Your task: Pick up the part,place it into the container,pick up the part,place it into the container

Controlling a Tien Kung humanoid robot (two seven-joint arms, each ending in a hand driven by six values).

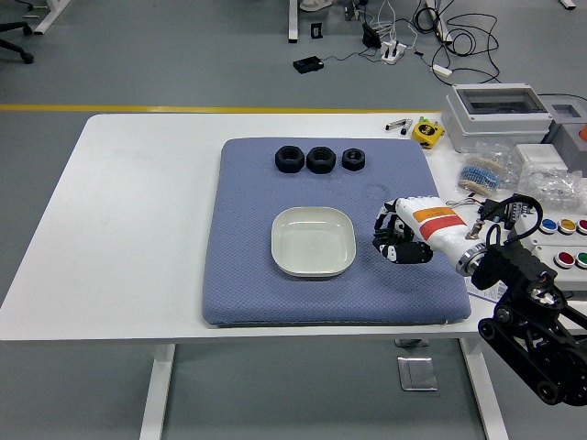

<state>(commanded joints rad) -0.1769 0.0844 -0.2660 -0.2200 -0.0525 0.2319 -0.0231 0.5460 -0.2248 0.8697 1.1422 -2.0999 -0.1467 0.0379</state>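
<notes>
Right hand holding a black part just right of the dish

From the left: three black nuts [321,159] sit in a row near the far edge of the blue mat [248,275], well apart from everything else. Nearer the middle, the white container [313,241] rests on the mat. Just beside its right rim, without touching, the right hand [404,238] hangs over the mat with its black fingers [396,252] curled around a dark toothed part [383,223]; the part sits between the fingertips, mostly hidden by them.
</notes>
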